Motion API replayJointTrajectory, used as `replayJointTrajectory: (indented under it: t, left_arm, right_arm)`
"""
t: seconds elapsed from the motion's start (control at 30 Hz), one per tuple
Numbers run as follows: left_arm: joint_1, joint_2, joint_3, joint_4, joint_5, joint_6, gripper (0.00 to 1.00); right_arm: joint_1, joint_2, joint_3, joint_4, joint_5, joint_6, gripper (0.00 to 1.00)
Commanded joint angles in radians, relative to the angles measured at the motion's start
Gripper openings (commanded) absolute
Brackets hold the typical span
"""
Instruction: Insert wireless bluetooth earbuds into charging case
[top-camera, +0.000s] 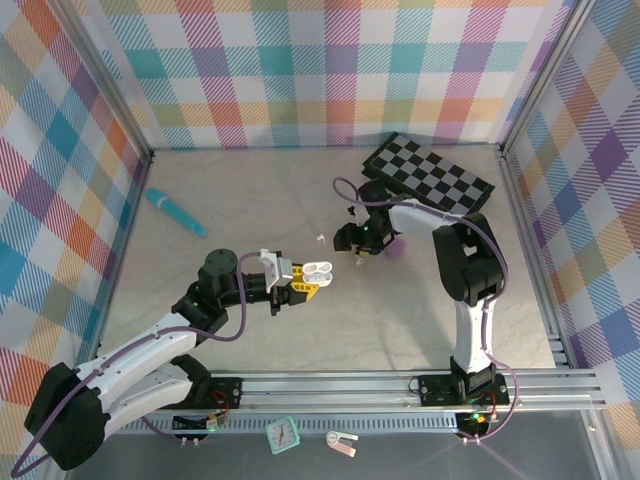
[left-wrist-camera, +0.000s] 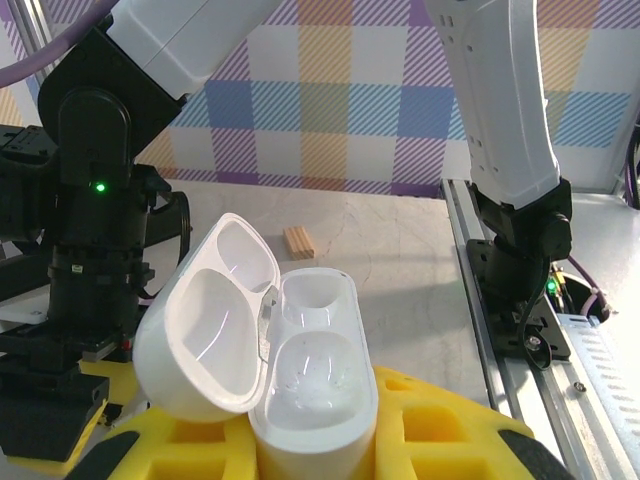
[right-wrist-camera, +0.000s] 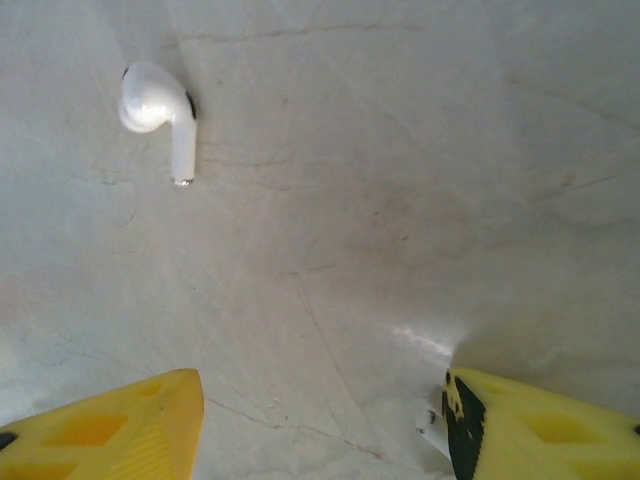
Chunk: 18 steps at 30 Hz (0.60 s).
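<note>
left tool (top-camera: 303, 282): clamped on the white charging case at the centre of the top view, yellow fingers (left-wrist-camera: 440, 430) on either side of the case's base.
right tool (right-wrist-camera: 320, 430): jaws wide with nothing between them; its yellow fingertips (right-wrist-camera: 110, 430) sit in the lower corners of the right wrist view, the right-hand one partly hiding a second white earbud on the bench.
bench (top-camera: 250, 330): pale marbled surface.
checkerboard (top-camera: 428, 172): black and white, lying flat at the upper right of the top view.
charging case (left-wrist-camera: 315, 370): lid swung open toward the left of the left wrist view, both wells empty.
earbud (right-wrist-camera: 158, 110): white, lying on the bench at the upper left of the right wrist view, stem pointing down the frame, well apart from the fingertips.
</note>
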Motion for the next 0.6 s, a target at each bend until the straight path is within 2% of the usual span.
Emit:
replayJointTrajectory:
  t: [0.0, 0.17, 0.3, 0.43, 0.57]
  left_arm:
    - [-0.002, -0.009, 0.031, -0.008, 0.026, 0.021, 0.16]
    - [-0.002, -0.009, 0.036, -0.014, 0.024, 0.027, 0.16]
    - [-0.002, -0.002, 0.039, -0.015, 0.029, 0.029, 0.16]
    - [-0.002, -0.006, 0.041, -0.018, 0.027, 0.029, 0.16]
    - [-0.002, -0.012, 0.04, -0.024, 0.024, 0.033, 0.16]
  right_arm:
    - [0.025, 0.002, 0.014, -0.047, -0.024, -0.037, 0.63]
    - [0.04, -0.023, 0.0, -0.072, -0.049, -0.072, 0.62]
    - [0.049, -0.082, -0.026, -0.034, -0.083, -0.092, 0.64]
    - [0.048, -0.19, -0.1, 0.064, -0.006, -0.052, 0.7]
    - [0.028, -0.289, -0.21, 0.175, 0.042, 0.037, 0.68]
